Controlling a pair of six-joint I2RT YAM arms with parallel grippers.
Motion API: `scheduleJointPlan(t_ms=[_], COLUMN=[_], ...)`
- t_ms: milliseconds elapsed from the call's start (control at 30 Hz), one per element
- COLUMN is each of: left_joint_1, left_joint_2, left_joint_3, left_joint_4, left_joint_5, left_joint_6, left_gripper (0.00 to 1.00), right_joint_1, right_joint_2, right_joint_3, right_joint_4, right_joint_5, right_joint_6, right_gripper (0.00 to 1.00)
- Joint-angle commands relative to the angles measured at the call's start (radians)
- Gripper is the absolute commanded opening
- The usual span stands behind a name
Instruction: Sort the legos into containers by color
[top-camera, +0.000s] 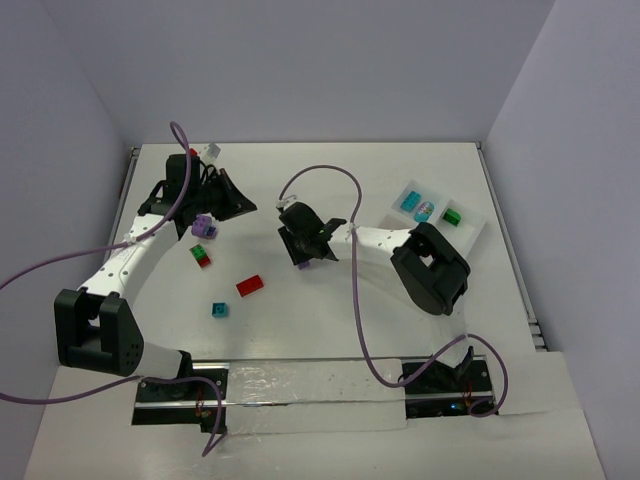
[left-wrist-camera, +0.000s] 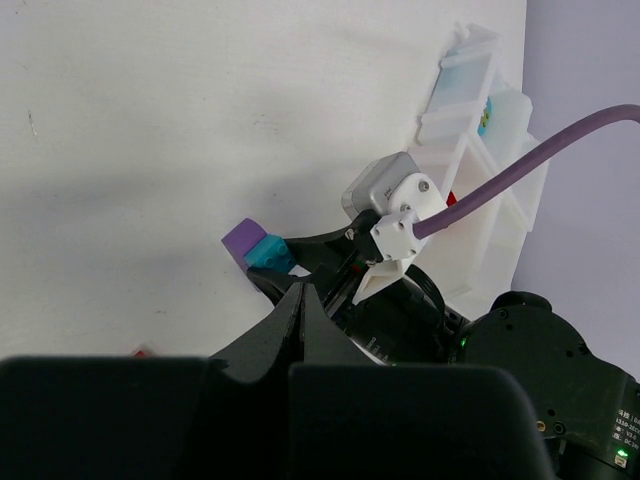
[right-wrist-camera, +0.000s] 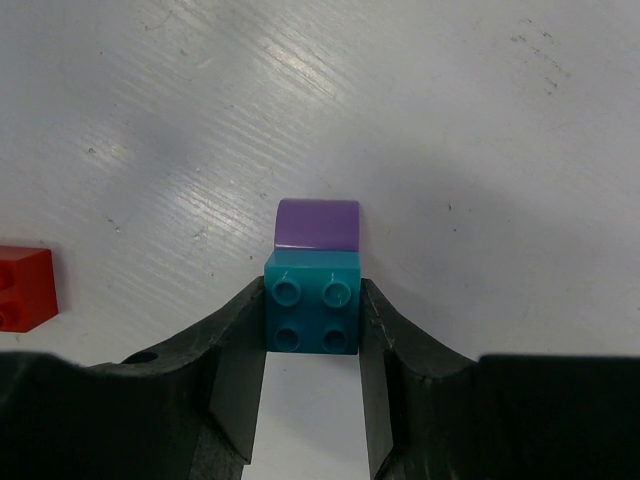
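Observation:
My right gripper (right-wrist-camera: 311, 330) is shut on a teal brick (right-wrist-camera: 311, 313) with a purple brick (right-wrist-camera: 317, 223) joined to its far side, low over the table. In the top view this gripper (top-camera: 308, 250) is at the table's middle, and the purple brick (top-camera: 305, 265) peeks out below it. My left gripper (left-wrist-camera: 300, 297) is shut and empty; it (top-camera: 243, 207) points right toward the right gripper. The white tray (top-camera: 473, 232) at the right holds a teal brick (top-camera: 408, 200), a pale teal piece (top-camera: 424, 210) and a green brick (top-camera: 452, 216).
Loose on the left half lie a purple-and-green pair (top-camera: 204, 228), a green-and-red pair (top-camera: 201, 256), a red brick (top-camera: 249, 285) and a teal brick (top-camera: 218, 309). A red brick (right-wrist-camera: 22, 288) lies left of my right gripper. Purple cables loop over the table.

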Motion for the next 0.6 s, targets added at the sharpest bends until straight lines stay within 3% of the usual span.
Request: scheduleJointPlan(t_ms=[0,100,233,300,400,433,500,567], left_joint_1=[0.007,0.007,0.031,0.086,0.177,0.187,0.205,0.205], left_joint_2=[0.0,0.0,-0.022,-0.05,-0.085,-0.098,-0.117,-0.118], left_joint_3=[0.006,0.012,0.001,-0.012,-0.044,-0.054,-0.067,-0.089], left_joint_4=[0.029,0.018,0.037,0.055,0.122,0.155,0.259,0.34], left_joint_5=[0.015,0.023,0.064,0.081,0.216,0.258,0.341,0.408], left_joint_6=[0.016,0.025,0.052,0.086,0.063,0.049,0.012,-0.056], left_gripper=[0.0,0.0,0.0,0.0,0.02,0.12,0.46,0.7], right_joint_1=[-0.01,-0.049,-0.146,-0.217,-0.294,-0.308,-0.345,-0.368], right_joint_2=[-0.087,-0.175,-0.289,-0.348,-0.391,-0.408,-0.434,-0.431], right_joint_3=[0.035,0.028,-0.057,-0.085,-0.09,-0.102,-0.123,-0.126], right_joint_4=[-0.005,0.001,0.109,0.15,0.185,0.221,0.314,0.409], right_joint_5=[0.003,-0.091,-0.395,-0.517,-0.711,-0.77,-0.886,-0.998], right_joint_6=[0.009,0.034,0.124,0.191,0.288,0.329,0.412,0.492], right_gripper=[0.0,0.0,0.0,0.0,0.0,0.0,0.0,0.0])
